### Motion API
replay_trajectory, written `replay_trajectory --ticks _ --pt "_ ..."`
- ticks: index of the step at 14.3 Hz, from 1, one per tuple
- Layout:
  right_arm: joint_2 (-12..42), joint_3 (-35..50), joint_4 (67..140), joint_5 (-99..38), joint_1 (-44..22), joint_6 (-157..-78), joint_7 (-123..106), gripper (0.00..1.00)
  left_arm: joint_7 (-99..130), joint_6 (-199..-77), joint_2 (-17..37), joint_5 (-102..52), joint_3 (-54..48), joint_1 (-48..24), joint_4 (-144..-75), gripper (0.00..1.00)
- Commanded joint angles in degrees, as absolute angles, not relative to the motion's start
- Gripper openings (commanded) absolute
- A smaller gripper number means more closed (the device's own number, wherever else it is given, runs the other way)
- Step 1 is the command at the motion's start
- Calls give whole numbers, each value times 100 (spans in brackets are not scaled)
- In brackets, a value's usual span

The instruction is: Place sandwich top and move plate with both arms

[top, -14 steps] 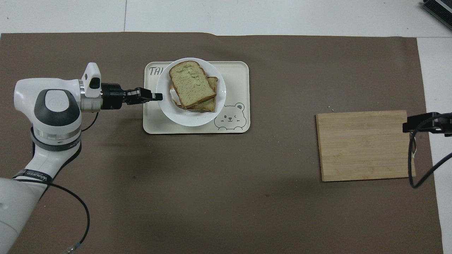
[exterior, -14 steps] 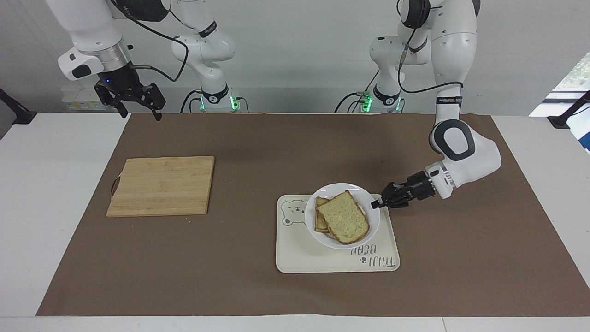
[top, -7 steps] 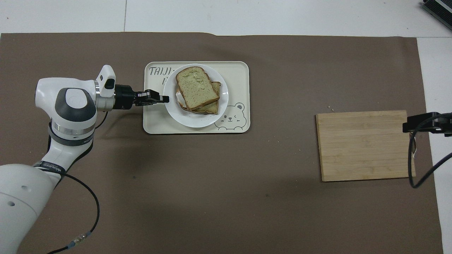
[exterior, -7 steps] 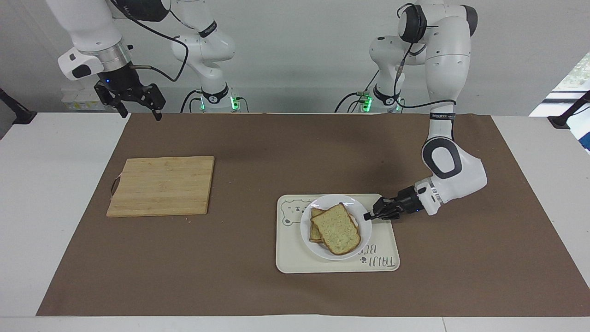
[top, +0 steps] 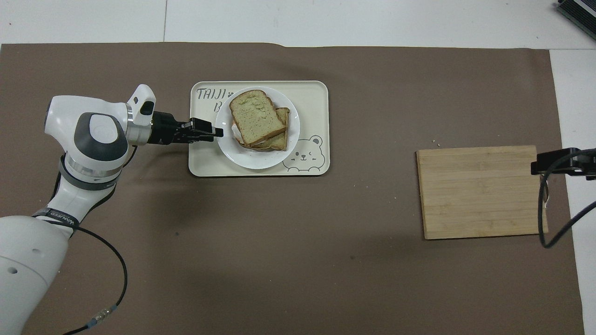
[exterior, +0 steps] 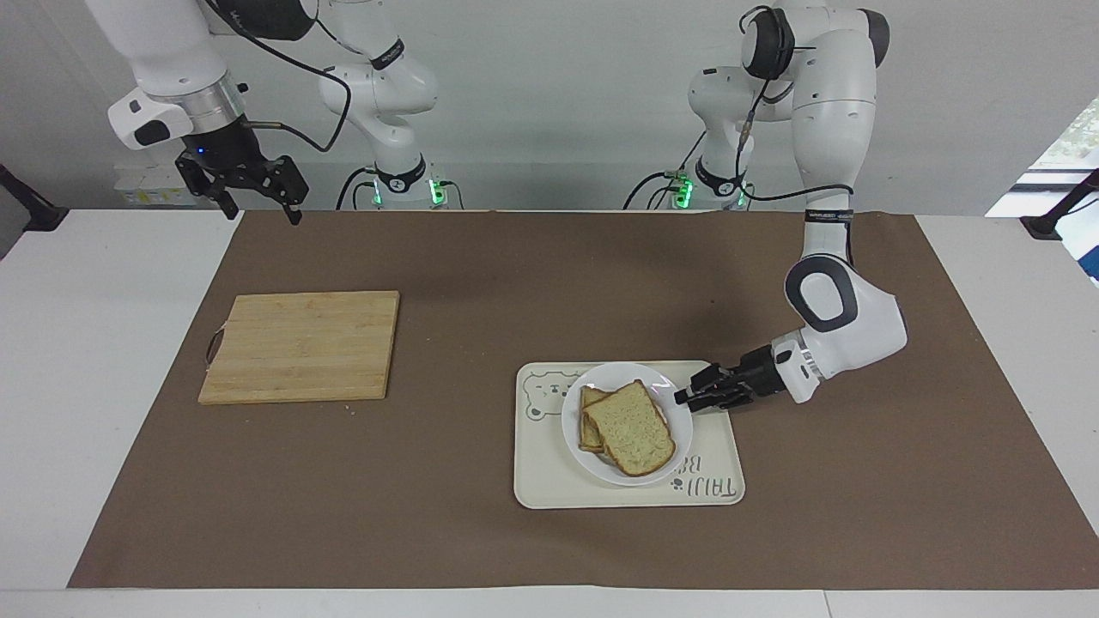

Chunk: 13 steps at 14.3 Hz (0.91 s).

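Bread tops the stack: the sandwich top (exterior: pixel 629 427) (top: pixel 256 116) lies flat on a lower slice (exterior: pixel 591 427) (top: pixel 276 136), skewed over it so the lower one shows at the side toward the right arm's end. Its long axis runs slantwise, the rounded end pointing away from the robots and toward the left arm's end of the table, the squarer end toward the robots.

Both slices sit on the plate (exterior: pixel 584 456) (top: pixel 251 159), which rests on the cream tray (exterior: pixel 549 481) (top: pixel 205 163) with the bear drawing, toward the tray's lettered end. Bare tray shows at the lettered end and at the bear end.

The left gripper (exterior: pixel 684 396) (top: pixel 218 132) reaches in low and nearly level from the left arm's end, its fingertips opening at the plate's rim.

Around the tray spreads a brown mat (exterior: pixel 481 283) (top: pixel 298 260) over a white table (exterior: pixel 86 343) (top: pixel 326 18), with wide open mat on every side of the tray. A wooden cutting board (exterior: pixel 302 345) (top: pixel 482 190) lies well apart, toward the right arm's end. The right gripper (exterior: pixel 258 202) waits high over the mat's corner near its own base, fingers spread apart and holding nothing; in the overhead view only its dark tip (top: pixel 561 164) shows at the frame edge beside the board.
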State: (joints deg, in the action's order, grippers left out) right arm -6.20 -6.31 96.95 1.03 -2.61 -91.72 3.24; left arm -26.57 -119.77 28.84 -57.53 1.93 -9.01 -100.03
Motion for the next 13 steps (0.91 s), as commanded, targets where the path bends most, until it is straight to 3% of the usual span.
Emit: replay_trajectory --ticks 1,3,4,5,6,7,11,13 --pt "-703 -615 9747 167 -237 -9097 229 100 -1647 -11909 2716 -4461 255 -993 -9599 55" --pt "-703 -624 9747 167 -237 -9097 229 100 -1398 -11691 2427 -3861 290 -984 -9554 58" --pt "-703 -615 9747 167 -246 -9097 229 100 -1397 -11602 2217 -3554 325 -958 -9554 74" --pt "-703 -615 9747 167 -246 -9097 229 100 -1406 -11558 2015 -2985 316 -915 -9545 84" --pt "-703 -615 9747 167 -246 -9097 229 100 -1398 -11523 1769 -2318 316 -914 -9536 87" --pt "-703 -615 9747 167 -246 -9097 229 100 -1397 -11435 1540 -1842 316 -905 -9527 100" --pt "-703 -615 9747 167 -237 -9097 229 100 -1441 -10506 608 -328 492 -905 -9318 100" --pt "-703 -615 9747 167 -246 -9097 229 100 -1441 -9602 423 -246 545 -827 -9011 100"
